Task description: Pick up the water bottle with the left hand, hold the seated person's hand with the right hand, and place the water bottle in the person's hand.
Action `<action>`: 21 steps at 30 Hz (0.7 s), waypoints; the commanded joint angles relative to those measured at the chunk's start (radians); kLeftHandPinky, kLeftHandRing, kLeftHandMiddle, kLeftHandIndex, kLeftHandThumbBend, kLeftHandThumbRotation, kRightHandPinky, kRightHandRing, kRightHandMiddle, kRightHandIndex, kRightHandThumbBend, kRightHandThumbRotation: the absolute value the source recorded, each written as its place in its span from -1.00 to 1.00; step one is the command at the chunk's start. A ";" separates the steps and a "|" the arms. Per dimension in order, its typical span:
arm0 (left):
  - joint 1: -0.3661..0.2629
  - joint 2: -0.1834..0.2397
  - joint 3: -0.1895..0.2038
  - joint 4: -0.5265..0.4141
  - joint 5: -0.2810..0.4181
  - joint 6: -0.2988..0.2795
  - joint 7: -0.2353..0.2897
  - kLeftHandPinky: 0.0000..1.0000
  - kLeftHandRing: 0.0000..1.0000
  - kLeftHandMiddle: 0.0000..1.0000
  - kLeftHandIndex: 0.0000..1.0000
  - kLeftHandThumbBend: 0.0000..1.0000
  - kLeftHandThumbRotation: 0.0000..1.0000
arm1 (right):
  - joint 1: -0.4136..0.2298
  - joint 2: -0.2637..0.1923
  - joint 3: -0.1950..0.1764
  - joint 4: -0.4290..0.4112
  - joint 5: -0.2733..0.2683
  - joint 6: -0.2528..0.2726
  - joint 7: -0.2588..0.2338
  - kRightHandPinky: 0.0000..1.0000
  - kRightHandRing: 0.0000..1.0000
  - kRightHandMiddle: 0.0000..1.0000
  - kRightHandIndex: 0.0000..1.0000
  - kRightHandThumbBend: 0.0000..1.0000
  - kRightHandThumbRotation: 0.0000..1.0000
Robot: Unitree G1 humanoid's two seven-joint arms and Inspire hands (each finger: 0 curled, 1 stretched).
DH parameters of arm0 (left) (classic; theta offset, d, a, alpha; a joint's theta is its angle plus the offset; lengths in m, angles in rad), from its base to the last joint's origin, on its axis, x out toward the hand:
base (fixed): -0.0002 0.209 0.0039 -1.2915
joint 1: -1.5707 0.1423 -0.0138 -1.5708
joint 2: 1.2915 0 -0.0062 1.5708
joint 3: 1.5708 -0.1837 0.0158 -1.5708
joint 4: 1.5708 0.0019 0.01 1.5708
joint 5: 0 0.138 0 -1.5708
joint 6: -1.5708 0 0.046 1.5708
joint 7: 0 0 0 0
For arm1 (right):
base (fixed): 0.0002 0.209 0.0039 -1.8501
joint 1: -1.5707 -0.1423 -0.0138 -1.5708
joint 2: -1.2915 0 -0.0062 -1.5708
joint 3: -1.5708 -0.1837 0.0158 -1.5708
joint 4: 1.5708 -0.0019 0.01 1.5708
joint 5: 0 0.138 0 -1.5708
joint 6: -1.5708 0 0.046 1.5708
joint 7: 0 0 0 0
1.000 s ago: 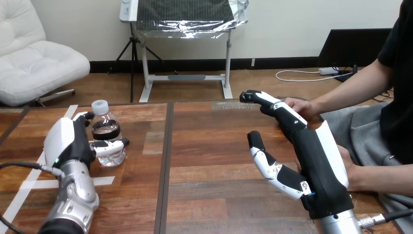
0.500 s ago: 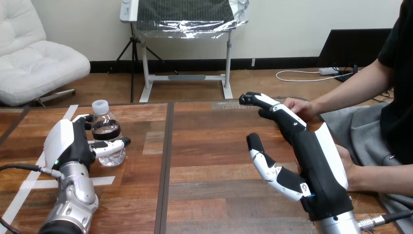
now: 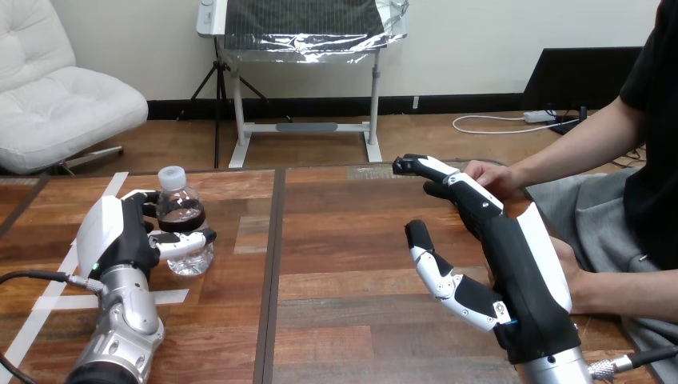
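Shifted slightly toward the middle of the worktop [image 3: 344, 240] since the earlier frames, the water bottle [image 3: 184, 228] is being closed on by the left hand [image 3: 116, 240] — fingers [image 3: 137, 195] and thumb curling round its body — though its base appears not yet lifted clear. The right hand [image 3: 524, 264] is held with fingers straight and spread, just beside the person's hand [image 3: 489, 174], which is not clasped — lifting, clasping and hand-over are judged outstanding.
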 commanded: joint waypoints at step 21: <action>-0.064 -0.046 0.011 0.058 -0.016 -0.123 0.121 -0.17 -0.08 -0.01 0.02 0.40 -1.00 | -0.034 -0.011 -0.038 -0.035 0.003 -0.022 -0.006 0.65 0.71 0.69 0.54 -0.60 -1.00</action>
